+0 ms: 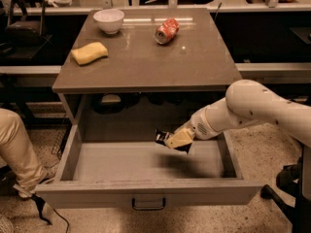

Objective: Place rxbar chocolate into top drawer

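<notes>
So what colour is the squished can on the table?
The can is red, seen in the camera view. The hand holds a dark bar over the open drawer.

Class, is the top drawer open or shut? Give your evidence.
Open: the top drawer is pulled out, its floor showing, with the gripper holding the rxbar chocolate above it.

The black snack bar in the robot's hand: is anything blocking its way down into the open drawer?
Nothing visible does. The gripper holds the shiny black-wrapped snack bar over the open, wide grey-brown drawer, and no object shows on the drawer floor beneath it.
</notes>
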Robot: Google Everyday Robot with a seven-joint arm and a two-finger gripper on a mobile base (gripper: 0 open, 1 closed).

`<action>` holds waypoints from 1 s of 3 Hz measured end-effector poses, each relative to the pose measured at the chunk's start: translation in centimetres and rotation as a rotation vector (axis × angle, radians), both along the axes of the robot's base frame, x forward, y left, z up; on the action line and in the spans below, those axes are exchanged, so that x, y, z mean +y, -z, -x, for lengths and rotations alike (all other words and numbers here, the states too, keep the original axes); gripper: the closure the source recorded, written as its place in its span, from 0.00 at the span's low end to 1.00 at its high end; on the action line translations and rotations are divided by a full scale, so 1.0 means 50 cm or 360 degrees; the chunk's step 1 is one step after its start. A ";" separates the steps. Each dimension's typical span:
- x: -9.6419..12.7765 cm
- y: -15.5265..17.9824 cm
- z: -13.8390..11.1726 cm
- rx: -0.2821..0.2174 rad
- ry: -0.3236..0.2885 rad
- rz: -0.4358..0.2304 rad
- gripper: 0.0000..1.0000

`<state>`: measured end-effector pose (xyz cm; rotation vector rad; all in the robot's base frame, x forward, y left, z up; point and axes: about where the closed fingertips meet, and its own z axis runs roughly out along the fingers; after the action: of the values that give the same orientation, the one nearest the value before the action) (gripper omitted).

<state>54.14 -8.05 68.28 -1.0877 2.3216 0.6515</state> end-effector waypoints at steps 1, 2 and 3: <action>0.009 0.021 -0.004 0.0003 0.0041 0.0008 0.84; 0.021 0.037 -0.002 0.0011 0.0045 -0.0002 0.61; 0.029 0.042 -0.003 0.0013 0.0047 -0.0009 0.30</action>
<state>54.27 -6.59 66.19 -1.0483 2.3372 0.6520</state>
